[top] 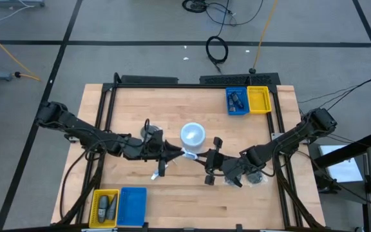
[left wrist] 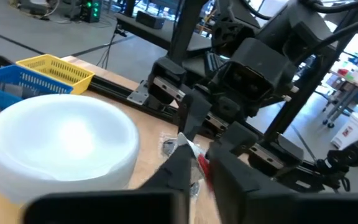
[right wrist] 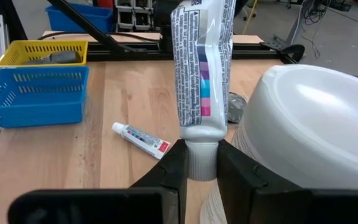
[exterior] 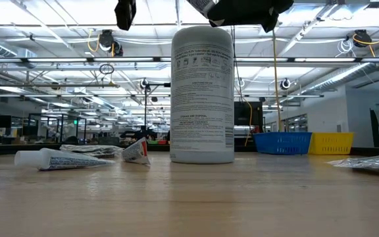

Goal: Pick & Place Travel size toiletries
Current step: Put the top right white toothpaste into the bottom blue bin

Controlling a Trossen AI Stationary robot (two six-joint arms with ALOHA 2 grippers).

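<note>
A white toothpaste tube (right wrist: 201,74) with coloured stripes hangs in the air between my two grippers, beside the top of the big white cylinder (top: 193,135). My right gripper (right wrist: 202,168) is shut on one end of it, and my left gripper (left wrist: 201,180) is shut on the other. In the high view the tube (top: 189,154) spans from the left gripper (top: 176,154) to the right gripper (top: 210,161). A second small tube (right wrist: 142,138) lies flat on the wood near them. Silvery sachets (top: 150,133) lie by the cylinder. My left gripper pinches the tube's flat crimped end (left wrist: 191,152) between its two fingers, coming level from the table's left. The tube is clear of the table. My right gripper pinches the tube's cap end (right wrist: 202,158) between its two fingers, level from the table's right, along the tube's length. The tube points away from it toward the left gripper.
A yellow tray (top: 105,206) with dark items and a blue tray (top: 133,205) sit at the near left corner. A blue tray (top: 237,101) and a yellow one (top: 258,98) sit at the far right. More silvery sachets (top: 256,175) lie under the right arm.
</note>
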